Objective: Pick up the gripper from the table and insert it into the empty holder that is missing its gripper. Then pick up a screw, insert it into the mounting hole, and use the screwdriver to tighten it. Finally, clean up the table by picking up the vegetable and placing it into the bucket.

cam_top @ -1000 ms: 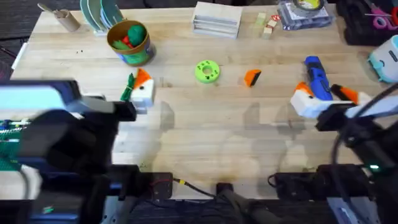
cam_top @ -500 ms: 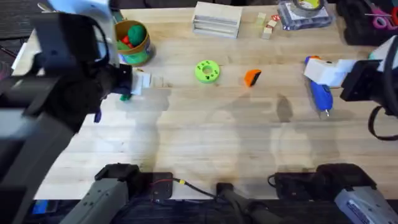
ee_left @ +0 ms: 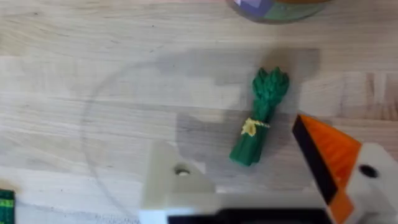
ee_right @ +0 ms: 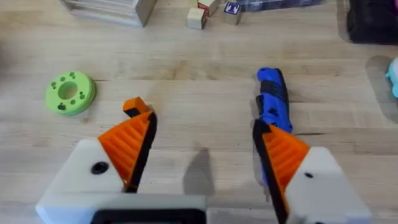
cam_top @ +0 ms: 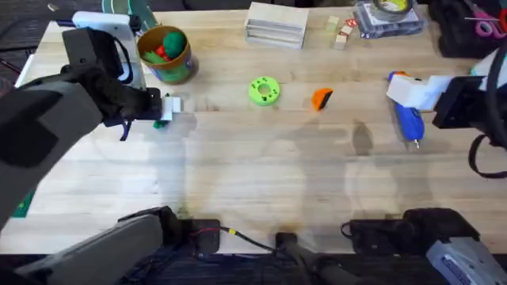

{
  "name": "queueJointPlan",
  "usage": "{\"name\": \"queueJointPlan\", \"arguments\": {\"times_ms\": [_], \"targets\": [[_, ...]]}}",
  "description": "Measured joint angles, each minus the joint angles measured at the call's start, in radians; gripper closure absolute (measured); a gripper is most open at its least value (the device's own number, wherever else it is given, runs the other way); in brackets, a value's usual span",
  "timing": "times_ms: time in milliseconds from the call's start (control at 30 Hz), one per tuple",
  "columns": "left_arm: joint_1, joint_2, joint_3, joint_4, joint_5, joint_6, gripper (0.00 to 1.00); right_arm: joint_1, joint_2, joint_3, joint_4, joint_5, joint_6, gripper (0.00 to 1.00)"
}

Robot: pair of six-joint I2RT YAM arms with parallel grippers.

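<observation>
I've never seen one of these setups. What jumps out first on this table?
Probably the left hand: one white block carries an orange ribbed finger, while its twin, the empty holder, is bare, with the green toy vegetable lying between them. The loose orange gripper lies mid-table beside a green ring-shaped disc. The open right hand hangs over the blue screwdriver.

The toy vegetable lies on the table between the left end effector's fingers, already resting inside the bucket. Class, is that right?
Not quite. The toy vegetable lies on the table between the left end effector's fingers, but outside the bucket, as the left wrist view shows.
</observation>
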Motion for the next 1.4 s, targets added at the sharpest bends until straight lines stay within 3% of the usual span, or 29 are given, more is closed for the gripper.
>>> {"name": "queueJointPlan", "arguments": {"times_ms": [33, 67, 267, 400, 433, 600, 633, 700, 733, 900, 933, 1067, 1100, 1400], "targets": [[0.006, 0.008, 0.0, 0.003, 0.016, -0.001, 0.015, 0.0, 0.0, 0.0, 0.0, 0.0, 0.0, 0.009], [0.011, 0.013, 0.0, 0.01, 0.031, 0.0, 0.087, 0.0, 0.0, 0.0, 0.0, 0.0, 0.0, 0.009], [0.011, 0.014, 0.0, 0.032, 0.075, 0.005, 0.956, 0.0, 0.0, 0.0, 0.0, 0.0, 0.0, 0.009], [0.005, -0.012, 0.0, 0.029, 0.085, 0.003, 0.997, 0.0, 0.0, 0.0, 0.0, 0.0, 0.0, 0.009], [0.001, -0.035, 0.0, 0.029, 0.086, 0.007, 0.902, 0.0, 0.0, 0.0, 0.0, 0.0, 0.0, 0.009], [-0.027, -0.228, 0.001, 0.014, 0.09, 0.006, 0.108, 0.0, 0.0, 0.0, 0.0, 0.0, 0.0, 0.009], [-0.032, -0.273, 0.002, 0.013, 0.09, 0.003, 0.038, 0.0, 0.0, 0.0, 0.0, 0.0, 0.0, 0.009], [-0.044, -0.372, 0.003, 0.009, 0.091, 0.003, 0.014, 0.0, 0.0, 0.0, 0.0, 0.0, 0.0, 0.007], [-0.05, -0.426, 0.004, 0.009, 0.093, 0.001, 0.096, 0.0, 0.0, 0.0, 0.0, 0.0, 0.0, 0.007], [-0.066, -0.672, 0.004, 0.007, 0.097, 0.007, 0.844, 0.0, 0.0, 0.0, 0.0, 0.0, 0.0, 0.007], [-0.066, -0.714, 0.004, 0.007, 0.097, 0.01, 0.736, 0.0, 0.0, 0.0, 0.0, 0.0, 0.0, 0.007], [-0.066, -0.863, 0.008, 0.007, 0.097, 0.007, 0.095, 0.0, 0.0, 0.0, -0.003, 0.0, 0.0, 0.008], [-0.066, -0.891, 0.009, 0.007, 0.097, 0.004, 0.034, 0.0, 0.0, 0.0, -0.005, 0.0, 0.0, 0.008], [-0.066, -0.992, 0.01, 0.007, 0.139, 0.004, 0.009, 0.0, 0.0, 0.0, -0.066, 0.0, 0.0, 0.009]]}}
